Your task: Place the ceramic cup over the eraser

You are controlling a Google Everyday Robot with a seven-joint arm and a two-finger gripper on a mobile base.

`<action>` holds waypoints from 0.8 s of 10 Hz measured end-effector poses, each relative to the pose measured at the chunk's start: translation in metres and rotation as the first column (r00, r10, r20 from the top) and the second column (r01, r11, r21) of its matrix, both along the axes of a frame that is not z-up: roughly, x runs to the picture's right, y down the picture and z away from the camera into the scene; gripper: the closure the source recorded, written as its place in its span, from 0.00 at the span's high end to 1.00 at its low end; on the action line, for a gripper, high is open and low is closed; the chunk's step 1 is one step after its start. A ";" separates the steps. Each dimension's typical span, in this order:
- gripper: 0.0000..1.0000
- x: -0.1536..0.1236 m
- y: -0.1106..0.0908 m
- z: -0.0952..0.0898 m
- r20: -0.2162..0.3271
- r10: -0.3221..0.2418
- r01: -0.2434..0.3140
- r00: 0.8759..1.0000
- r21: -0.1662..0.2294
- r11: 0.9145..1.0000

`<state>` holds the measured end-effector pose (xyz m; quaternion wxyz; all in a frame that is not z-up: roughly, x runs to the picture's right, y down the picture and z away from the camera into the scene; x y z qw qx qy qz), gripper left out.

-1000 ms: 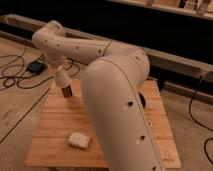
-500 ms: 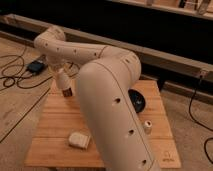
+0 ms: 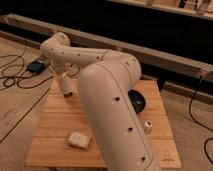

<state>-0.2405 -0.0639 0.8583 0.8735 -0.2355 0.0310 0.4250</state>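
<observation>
My gripper [image 3: 67, 89] hangs at the end of the white arm over the far left part of the wooden table [image 3: 60, 117]. A small dark reddish-brown thing [image 3: 68, 93], probably the eraser, shows right at its tip, well above the table top. The pale tapered shape just above it cannot be told apart from the gripper, so I cannot say whether it is the ceramic cup. No separate white cup shows elsewhere. The arm's big link [image 3: 112, 110] hides the table's middle.
A pale beige cushion-like block [image 3: 79, 139] lies at the front left. A dark round bowl [image 3: 138, 100] sits right of the arm, with a tiny whitish cylinder [image 3: 147, 126] in front of it. Cables and a dark box [image 3: 36, 65] lie on the floor at left.
The arm's big link has swung aside, uncovering the dark bowl and the tiny cylinder. The gripper stays over the far left of the table, slightly lower.
</observation>
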 end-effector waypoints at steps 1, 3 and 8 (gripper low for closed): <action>0.26 0.002 0.005 0.004 0.006 -0.003 0.003 1.000 -0.008 1.000; 0.43 0.006 0.012 0.010 0.007 -0.009 0.009 1.000 -0.013 1.000; 0.80 0.005 0.013 0.017 0.016 -0.019 0.019 1.000 0.002 1.000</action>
